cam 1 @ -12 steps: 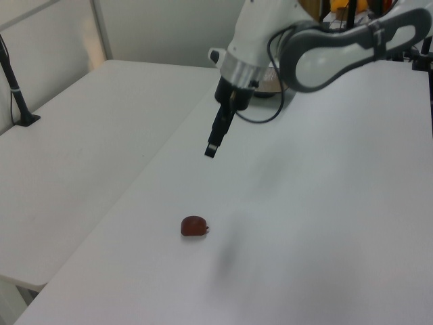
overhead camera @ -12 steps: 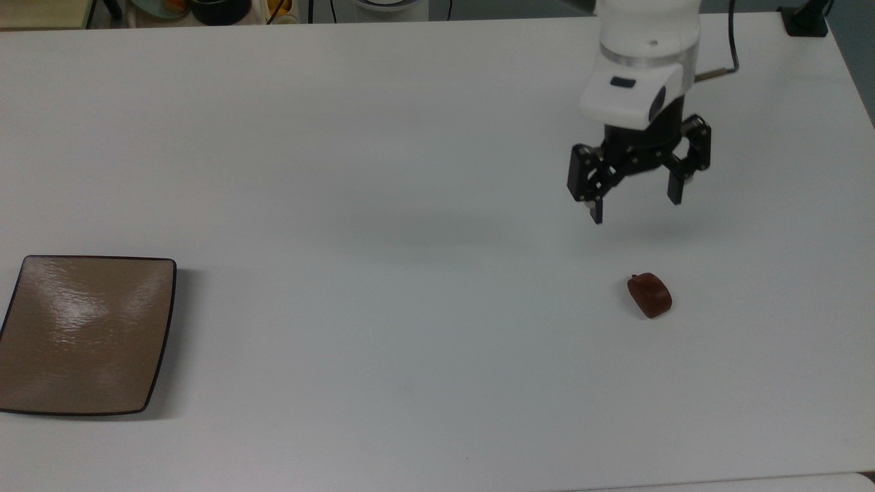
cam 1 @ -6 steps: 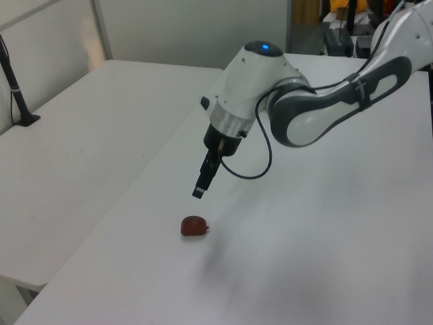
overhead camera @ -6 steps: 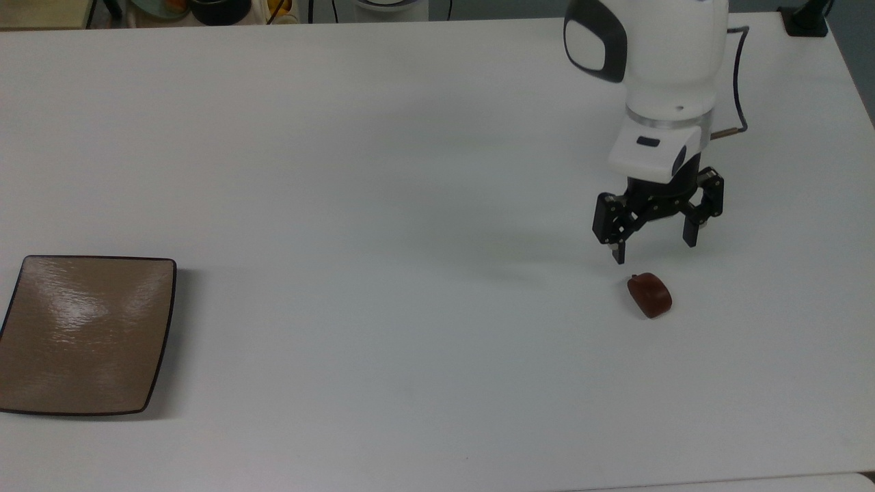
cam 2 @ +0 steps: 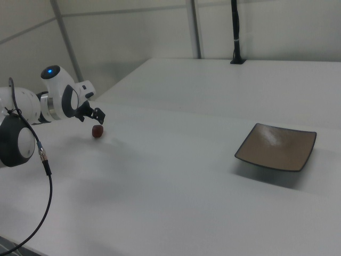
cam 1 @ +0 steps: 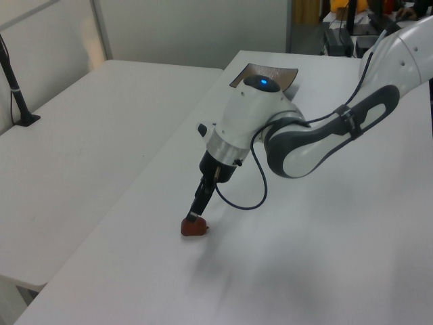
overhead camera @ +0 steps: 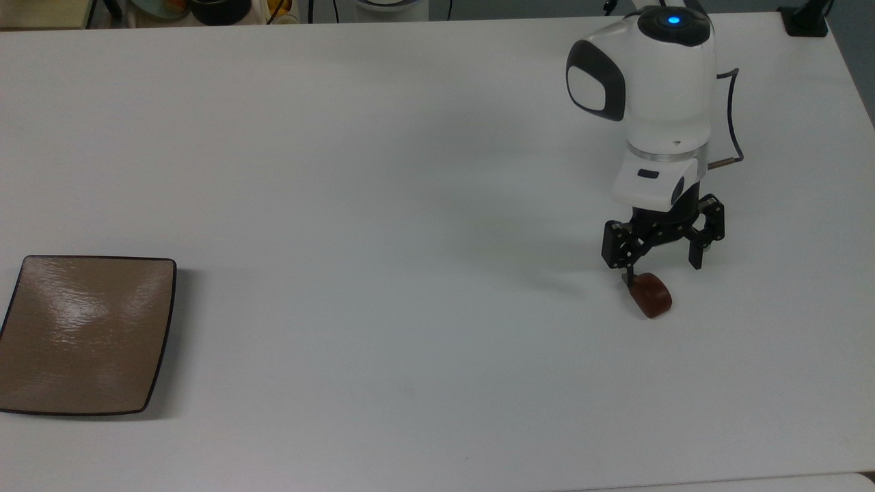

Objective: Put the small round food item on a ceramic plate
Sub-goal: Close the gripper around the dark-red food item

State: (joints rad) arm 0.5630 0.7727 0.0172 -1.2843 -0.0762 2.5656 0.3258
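Jaws low over the food item

White tabletop (overhead camera: 383, 205) lay bare between ceramic plate (overhead camera: 85, 335), the top view's far left, and small round food item (overhead camera: 650, 294); gripper (overhead camera: 661, 272) jaws spread wide, holding nothing, fingertips still above it.

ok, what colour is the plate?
Glossy tan-brown with a thin dark rim, the plate shows faint pale streaks; clearest in the top view.
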